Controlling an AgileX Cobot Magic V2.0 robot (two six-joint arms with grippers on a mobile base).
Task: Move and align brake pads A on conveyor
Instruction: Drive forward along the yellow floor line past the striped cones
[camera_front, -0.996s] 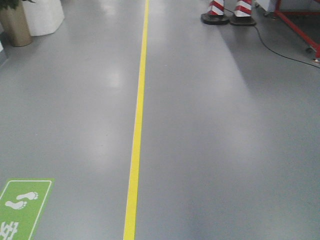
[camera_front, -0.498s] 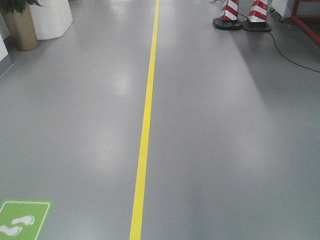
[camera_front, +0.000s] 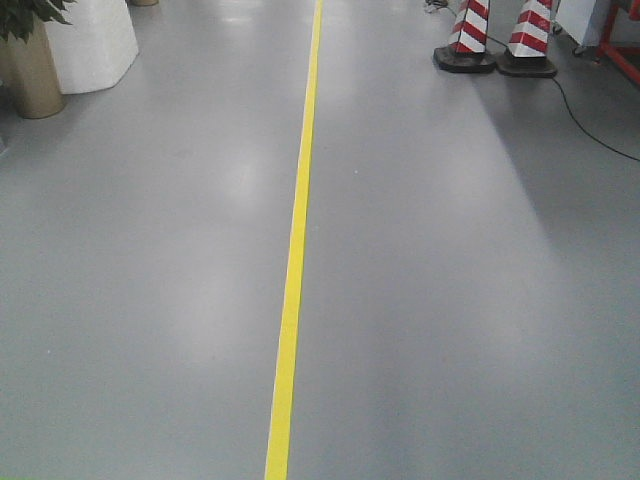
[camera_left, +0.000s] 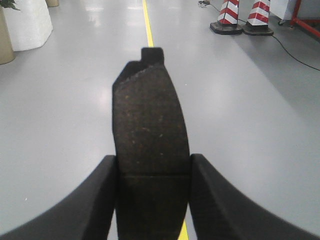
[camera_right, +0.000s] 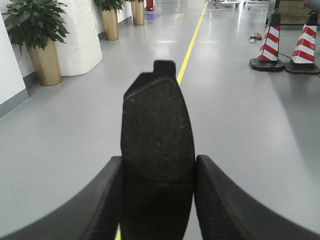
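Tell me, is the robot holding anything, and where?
Yes. The left hand pinches one pad by the sides of its near end; the right hand pinches a second pad likewise.

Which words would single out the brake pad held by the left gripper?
In the left wrist view, above the yellow line on the grey floor, the left gripper clamps a brake pad upright. Unlike the right gripper's blacker pad, its face is rough and brown-speckled.

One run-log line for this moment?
left gripper shut on first pad | right gripper shut on second pad | conveyor unseen | yellow line ahead
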